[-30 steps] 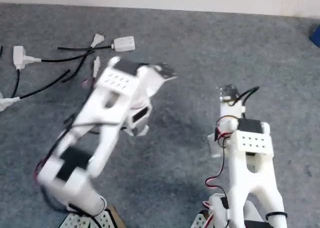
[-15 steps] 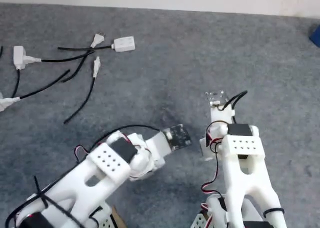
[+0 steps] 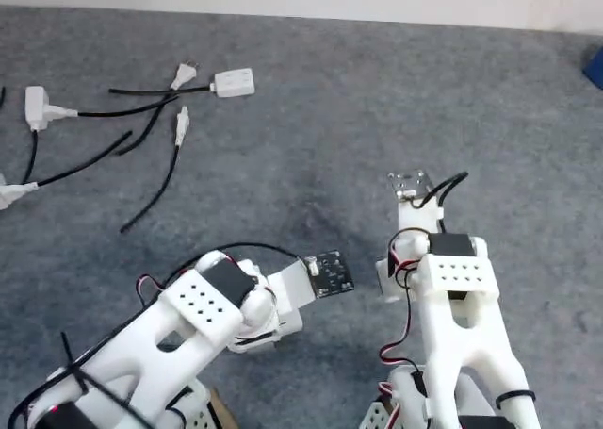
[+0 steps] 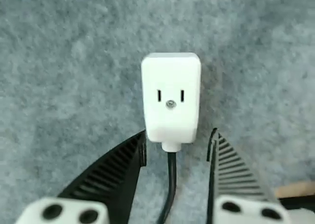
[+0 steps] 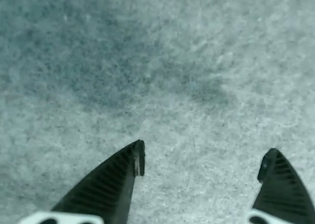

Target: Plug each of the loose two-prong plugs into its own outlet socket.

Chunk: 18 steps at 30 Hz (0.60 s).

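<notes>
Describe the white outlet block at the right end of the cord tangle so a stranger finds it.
On the grey carpet, find the tangle of black cords at the far left. The outlet block lies at its right end, nearest the carpet's middle. It is a broad white rectangle, unlike the small slim plugs beside it.

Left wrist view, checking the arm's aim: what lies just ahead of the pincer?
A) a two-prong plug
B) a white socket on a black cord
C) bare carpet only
B: a white socket lies face up, its black cord running back between the fingers of the open left pincer.
</notes>
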Available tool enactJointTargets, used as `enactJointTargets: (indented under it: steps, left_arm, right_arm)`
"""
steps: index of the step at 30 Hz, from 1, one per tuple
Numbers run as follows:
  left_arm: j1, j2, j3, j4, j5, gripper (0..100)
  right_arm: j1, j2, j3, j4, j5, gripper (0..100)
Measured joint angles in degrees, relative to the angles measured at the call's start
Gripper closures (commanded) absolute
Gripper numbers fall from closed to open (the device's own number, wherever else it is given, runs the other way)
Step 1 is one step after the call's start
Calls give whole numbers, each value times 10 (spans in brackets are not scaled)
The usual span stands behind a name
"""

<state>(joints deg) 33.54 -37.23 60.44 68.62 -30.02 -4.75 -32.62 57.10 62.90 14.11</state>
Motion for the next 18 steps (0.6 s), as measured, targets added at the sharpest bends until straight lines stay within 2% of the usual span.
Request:
enactJointTargets:
  steps: [4, 8, 15, 18]
  left_arm:
    - [-55, -49, -3, 6, -2, 921]
    - [-131, -102, -3, 6, -3, 923]
    - [-142, -113, 18, -25, -4, 922]
    - [-127, -113, 18, -28, -2, 922]
  right_arm:
    - [1, 0, 0, -12, -1, 641]
    - [1, 0, 0, -12, -1, 641]
    - [0, 0, 0, -12, -1, 641]
    - [0, 0, 0, -12, -1, 641]
